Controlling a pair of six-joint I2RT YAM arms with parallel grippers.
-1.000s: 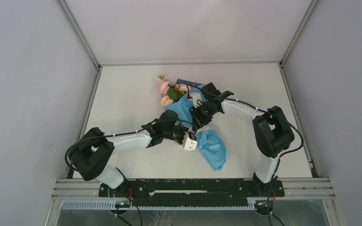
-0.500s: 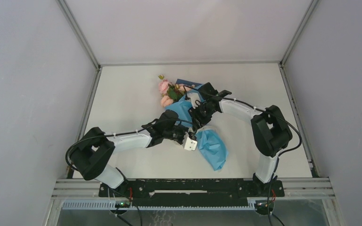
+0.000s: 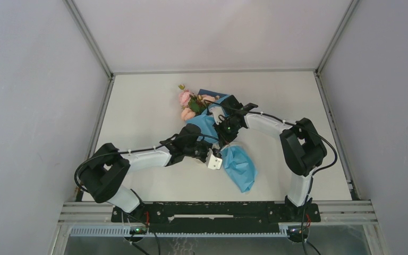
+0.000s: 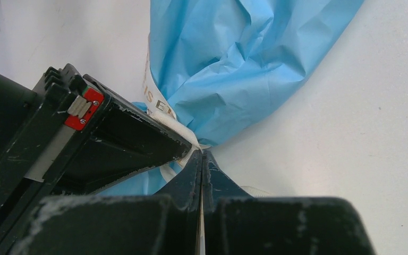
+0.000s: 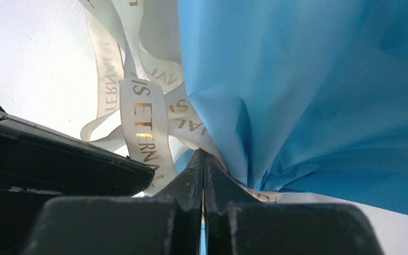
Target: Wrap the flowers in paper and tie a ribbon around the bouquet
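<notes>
Ribbon (image 5: 143, 122) is pinched from both sides at the gathered waist of the bouquet (image 3: 241, 167), laid mid-table. Left gripper (image 4: 202, 155) is clamped fully shut on it, and right gripper (image 5: 202, 154) is likewise closed tight on a strand. Pink flowers (image 3: 186, 104) are seen at the far end.

Bright even light, soft shadows, paper (image 4: 234, 58) creases gently shaded, wrist foregrounds blurred

A crumpled blue paper bouquet (image 3: 239, 164) lies diagonally at frame centre. Pink flowers (image 3: 186, 105) show at its upper-left end, and cream gold-lettered ribbon (image 5: 144, 122) bunches at its pinched waist.
</notes>
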